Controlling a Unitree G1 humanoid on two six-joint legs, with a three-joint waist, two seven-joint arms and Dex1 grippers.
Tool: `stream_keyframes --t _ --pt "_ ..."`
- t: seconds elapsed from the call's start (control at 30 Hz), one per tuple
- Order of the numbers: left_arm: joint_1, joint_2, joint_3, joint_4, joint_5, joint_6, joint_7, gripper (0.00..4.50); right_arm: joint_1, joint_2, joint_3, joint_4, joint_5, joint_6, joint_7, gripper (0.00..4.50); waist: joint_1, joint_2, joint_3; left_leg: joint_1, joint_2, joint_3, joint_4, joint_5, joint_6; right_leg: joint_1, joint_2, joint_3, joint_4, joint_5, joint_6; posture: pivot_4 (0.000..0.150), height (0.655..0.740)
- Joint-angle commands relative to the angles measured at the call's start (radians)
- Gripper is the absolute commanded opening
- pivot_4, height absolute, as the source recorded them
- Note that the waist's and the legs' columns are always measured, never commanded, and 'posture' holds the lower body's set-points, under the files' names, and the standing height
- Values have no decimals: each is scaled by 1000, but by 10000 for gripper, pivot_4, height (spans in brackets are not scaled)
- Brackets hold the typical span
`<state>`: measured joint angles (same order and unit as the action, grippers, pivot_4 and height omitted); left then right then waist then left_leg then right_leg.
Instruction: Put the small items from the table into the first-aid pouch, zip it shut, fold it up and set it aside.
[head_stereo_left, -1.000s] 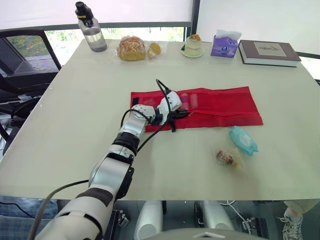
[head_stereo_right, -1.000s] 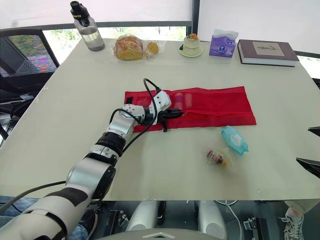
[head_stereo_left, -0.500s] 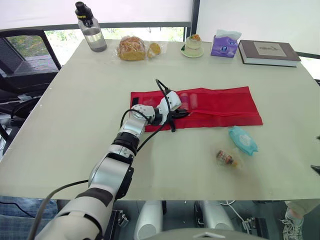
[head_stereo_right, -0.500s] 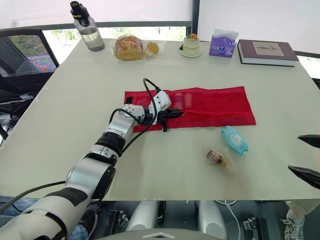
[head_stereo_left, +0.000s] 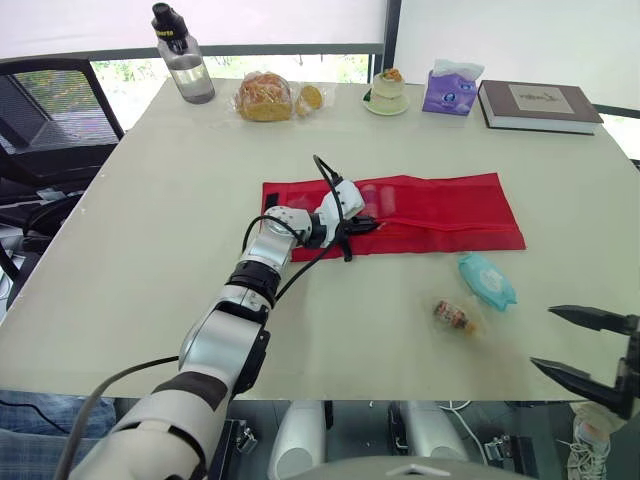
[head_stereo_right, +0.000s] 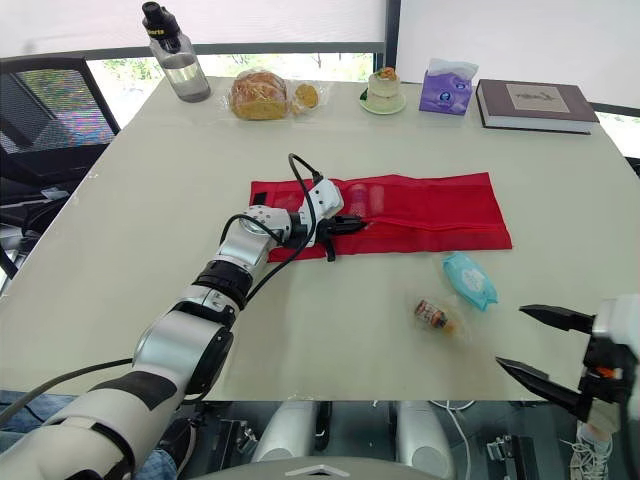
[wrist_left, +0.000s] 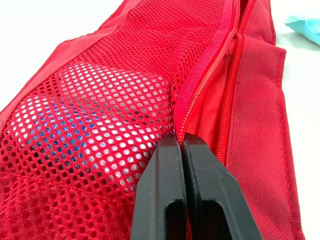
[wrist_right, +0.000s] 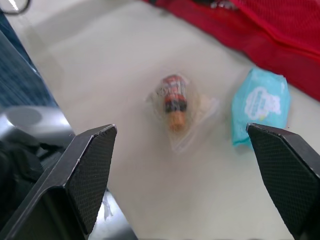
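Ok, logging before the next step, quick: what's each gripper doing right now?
Left gripper: shut, pinching the red pouch at its zipper edge.
Right gripper: open, holding nothing.

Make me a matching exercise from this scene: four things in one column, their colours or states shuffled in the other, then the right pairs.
1 left hand
2 right hand
3 wipes pack
4 tissue box

A purple, next to the book
B light blue, beside the pouch
C open, holding nothing
D shut on the pouch

Pairs: 1D, 2C, 3B, 4A
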<state>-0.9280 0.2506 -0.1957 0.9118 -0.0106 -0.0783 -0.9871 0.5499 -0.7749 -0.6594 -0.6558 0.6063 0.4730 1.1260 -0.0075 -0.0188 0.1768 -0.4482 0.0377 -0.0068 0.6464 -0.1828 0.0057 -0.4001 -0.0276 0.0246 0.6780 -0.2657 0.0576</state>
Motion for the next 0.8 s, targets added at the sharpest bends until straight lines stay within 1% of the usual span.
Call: stream_keyframes --t 0.03,0.17,0.27,0.37,0.4,0.53,0.6,0.67,0.7,0.8 --pt "-20 -7 12 -13 1 -15 1 0 -30 16 96 -42 -67 -49 -69 44241 0 0 0 0 0 0 0 0 0 0 0 0 0 0 0 1500 7400" --pt "-21 -13 11 -11 5 -17 2 0 -75 12 251 -33 -193 -76 -149 44241 2 -1 0 0 0 0 0 0 0 0 0 0 0 0 0 1500 7400" --pt "-17 -19 9 -21 9 -15 1 0 -130 -3 352 13 -273 -79 -195 44241 3 0 0 0 0 0 1 0 0 0 0 0 0 0 0 1500 7400" --pt "-13 -20 6 -30 9 -10 -6 0 -188 7 424 51 -308 -83 -224 44241 5 0 0 0 0 0 2 0 0 0 0 0 0 0 -1 1500 7400" --pt "-13 -19 7 -30 10 -10 -6 0 -203 11 451 60 -322 -80 -235 44241 5 0 0 -1 0 0 2 0 0 0 0 0 1 2 -3 1500 7400" --pt "-16 -16 9 -29 12 -11 -3 0 -244 25 529 99 -375 -113 -268 44241 8 0 0 0 0 0 2 0 0 0 0 0 1 2 -4 1500 7400" --pt "-16 -15 9 -31 13 -10 -1 0 -249 26 550 106 -387 -113 -277 39015 8 0 0 -1 0 0 2 0 0 0 0 0 1 2 -4 1500 7400" --pt "-15 -13 7 -34 16 -11 0 0 -251 16 567 120 -417 -125 -285 30427 8 0 0 0 0 0 2 0 0 0 0 0 1 2 -4 1500 7400" --pt "-14 -12 7 -35 17 -11 0 0 -251 16 570 122 -420 -126 -287 27486 8 0 0 -1 0 0 2 0 0 0 0 0 1 2 -4 1500 7400" --pt "-12 -12 8 -37 19 -10 -1 0 -263 34 560 101 -397 -112 -303 13532 7 0 0 0 0 0 2 0 0 0 0 0 1 2 -4 1500 7400"
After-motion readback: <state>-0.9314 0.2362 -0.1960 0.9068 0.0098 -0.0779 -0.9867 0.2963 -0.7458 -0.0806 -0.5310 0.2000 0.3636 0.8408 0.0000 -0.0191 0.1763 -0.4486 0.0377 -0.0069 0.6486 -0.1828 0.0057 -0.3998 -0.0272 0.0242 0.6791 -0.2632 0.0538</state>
